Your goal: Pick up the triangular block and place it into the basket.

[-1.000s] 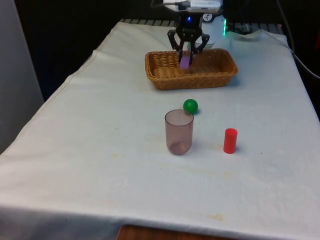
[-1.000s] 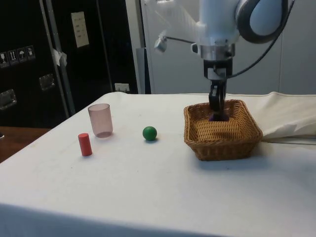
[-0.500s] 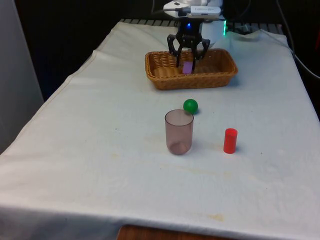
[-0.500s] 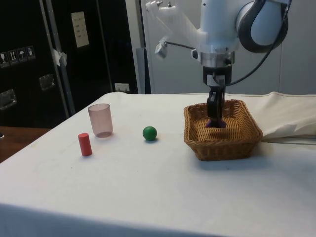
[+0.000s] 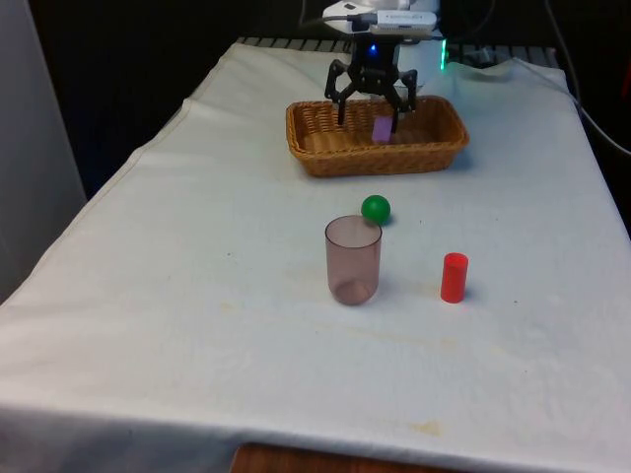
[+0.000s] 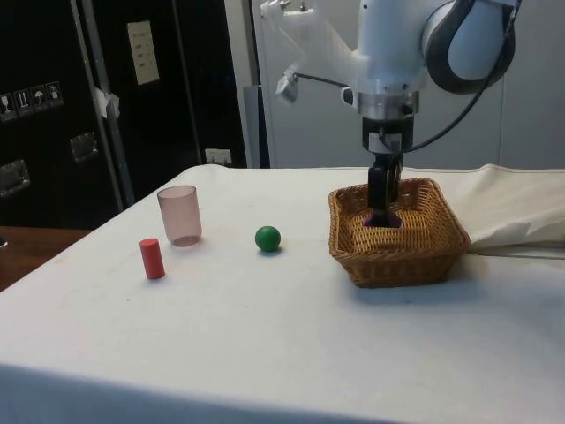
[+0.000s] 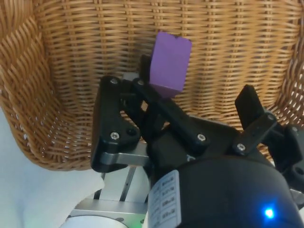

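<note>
the purple block point(image 5: 382, 128) is seen released inside the wicker basket point(image 5: 325, 158), the gripper point(image 5: 370, 99) spread wide, a straight lift being called for next.

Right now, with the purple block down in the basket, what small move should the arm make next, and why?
Probably a straight lift clear of the basket. The gripper stands open, and in the wrist view the purple block sits against the wicker floor, right up against one finger. Rising straight up should avoid nudging the block or the rim.
</note>
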Controlling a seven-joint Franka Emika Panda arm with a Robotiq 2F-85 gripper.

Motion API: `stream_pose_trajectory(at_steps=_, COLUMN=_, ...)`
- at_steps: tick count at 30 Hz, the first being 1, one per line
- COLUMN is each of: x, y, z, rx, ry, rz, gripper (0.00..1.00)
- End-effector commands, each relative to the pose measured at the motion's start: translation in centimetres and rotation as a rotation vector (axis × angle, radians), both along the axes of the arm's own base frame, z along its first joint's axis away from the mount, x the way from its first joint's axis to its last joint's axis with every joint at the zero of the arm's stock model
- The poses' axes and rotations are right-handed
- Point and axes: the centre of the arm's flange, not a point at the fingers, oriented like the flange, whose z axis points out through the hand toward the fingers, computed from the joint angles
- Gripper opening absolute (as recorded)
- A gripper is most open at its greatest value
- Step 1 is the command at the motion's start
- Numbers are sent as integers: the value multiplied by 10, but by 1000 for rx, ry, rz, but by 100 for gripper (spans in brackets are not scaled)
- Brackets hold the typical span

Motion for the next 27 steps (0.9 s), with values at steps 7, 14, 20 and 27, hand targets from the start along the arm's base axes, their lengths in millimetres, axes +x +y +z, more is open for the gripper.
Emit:
stream_pose_trajectory(at_steps=7, x=3, y=-3, z=19, rx=2, ry=-13, rz=-5, gripper=100)
stream_pose_trajectory(at_steps=14, x=5, y=-4, z=41, rx=5, ry=-20, rz=-7, gripper=100)
stream_pose_trajectory(at_steps=20, x=3, y=-10, z=44, rx=2, ry=1, rz=-10, gripper=100)
stream_pose_trajectory(at_steps=27, x=9, y=-16, z=59, rx=-1, ry=-8, rz=-16, gripper=100)
